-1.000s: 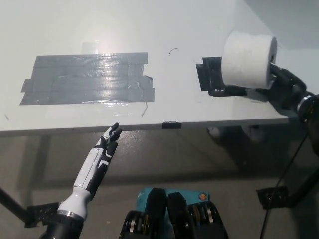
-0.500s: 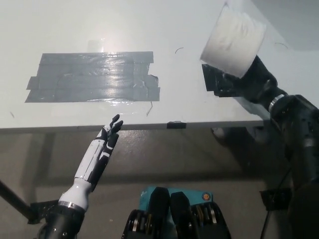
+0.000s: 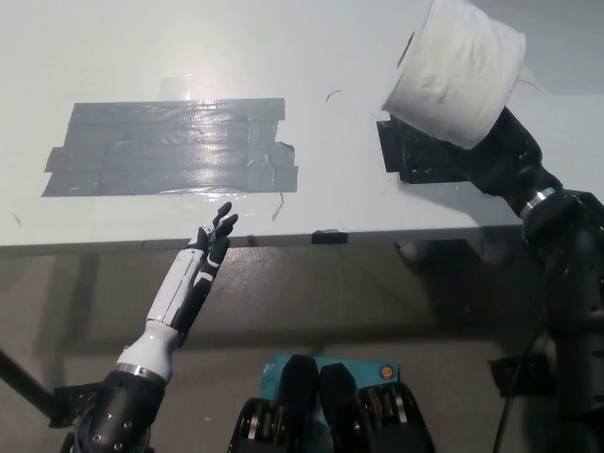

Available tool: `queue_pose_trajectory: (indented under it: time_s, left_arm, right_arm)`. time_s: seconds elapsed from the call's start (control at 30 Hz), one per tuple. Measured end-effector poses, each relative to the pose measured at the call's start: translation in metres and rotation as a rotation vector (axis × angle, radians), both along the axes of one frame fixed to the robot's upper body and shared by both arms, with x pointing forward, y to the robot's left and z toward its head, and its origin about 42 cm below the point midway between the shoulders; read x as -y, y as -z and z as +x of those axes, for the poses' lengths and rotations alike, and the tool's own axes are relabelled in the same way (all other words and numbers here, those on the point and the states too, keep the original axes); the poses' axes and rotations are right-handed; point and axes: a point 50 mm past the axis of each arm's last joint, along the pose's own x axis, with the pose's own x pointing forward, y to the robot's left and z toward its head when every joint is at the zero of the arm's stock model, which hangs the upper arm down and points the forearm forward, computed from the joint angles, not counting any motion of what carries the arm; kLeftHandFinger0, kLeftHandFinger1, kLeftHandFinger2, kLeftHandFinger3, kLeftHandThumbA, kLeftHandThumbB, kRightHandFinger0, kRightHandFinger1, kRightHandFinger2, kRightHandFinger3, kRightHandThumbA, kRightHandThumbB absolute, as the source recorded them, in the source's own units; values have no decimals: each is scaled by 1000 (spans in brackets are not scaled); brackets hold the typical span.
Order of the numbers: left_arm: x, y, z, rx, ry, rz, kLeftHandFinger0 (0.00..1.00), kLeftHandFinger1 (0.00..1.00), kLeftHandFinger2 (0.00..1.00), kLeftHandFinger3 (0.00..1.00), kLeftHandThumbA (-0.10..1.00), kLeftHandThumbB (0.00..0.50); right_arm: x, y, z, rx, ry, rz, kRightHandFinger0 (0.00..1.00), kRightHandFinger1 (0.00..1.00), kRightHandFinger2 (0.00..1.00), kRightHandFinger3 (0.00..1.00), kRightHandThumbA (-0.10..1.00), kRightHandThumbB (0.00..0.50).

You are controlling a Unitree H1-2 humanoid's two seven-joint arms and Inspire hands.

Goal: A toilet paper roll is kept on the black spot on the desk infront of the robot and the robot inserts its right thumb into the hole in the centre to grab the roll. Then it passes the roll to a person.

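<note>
**Right hand carried the roll above its spot**

Right hand (image 3: pixel 505 156) was clamped on the roll (image 3: pixel 455 71), which sat above and ahead of the wrist, lifted off the desk (image 3: pixel 189 47) and tilted. How the fingers lay I could not see; the roll hid most of them, and the centre hole was not in view, so whether the thumb was inside it I could not tell. Just below the hand and roll lay the black spot (image 3: pixel 415 151), bare. Well off to the hand's left a wide patch of grey tape (image 3: pixel 170 146) shone on the desk.

The roll looked light and soft, I judged: white paper with a fuzzy, slightly dented face and a loose end sticking out at its upper edge. A squeeze on the outside would likely crush it and let layers slide, so the stiff core seemed the place to hold, with fingers only steadying the outer wrap. The loose tail might unwind if it snagged.

Left hand (image 3: pixel 209 247) rested low by the desk's near edge, far from the roll, fingers apart and holding nothing. No person was in view.
</note>
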Motion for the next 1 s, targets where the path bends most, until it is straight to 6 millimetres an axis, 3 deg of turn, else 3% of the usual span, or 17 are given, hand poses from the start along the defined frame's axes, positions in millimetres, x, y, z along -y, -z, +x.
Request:
queue_pose_trajectory:
  time_s: [0.23, 0.43, 0.53, 0.7, 0.73, 0.83, 1.0]
  left_arm:
    - [0, 0, 0, 0, 0, 0, 1000, 1000, 1000, 1000, 1000, 38]
    - [1, -2, 2, 5, 2, 0, 1000, 1000, 1000, 1000, 975, 25]
    - [1, -6, 4, 15, 5, 2, 1000, 1000, 1000, 1000, 945, 14]
    - [2, -10, 8, 27, 9, 6, 1000, 1000, 1000, 1000, 929, 12]
    - [2, -10, 8, 26, 9, 6, 1000, 1000, 1000, 1000, 922, 5]
    - [2, -10, 8, 25, 10, 7, 1000, 1000, 1000, 1000, 911, 0]
    - [2, -9, 7, 22, 10, 7, 1000, 1000, 1000, 1000, 901, 4]
  right_arm:
    - [-11, -19, -8, 46, -31, 30, 0, 481, 879, 994, -100, 76]
    - [-14, -32, -11, 60, -52, 59, 0, 440, 835, 986, -100, 97]
    - [-12, -39, -12, 63, -49, 69, 0, 423, 839, 1000, -100, 75]
    - [-6, -48, -6, 50, -21, 47, 0, 428, 822, 995, -100, 122]
    - [-5, -49, -5, 45, -17, 41, 0, 415, 797, 948, -100, 124]
    - [-2, -57, 6, 20, 24, -46, 0, 470, 901, 1000, -100, 164]
    - [-1, -60, 23, -36, 82, -237, 54, 573, 995, 1000, -100, 156]
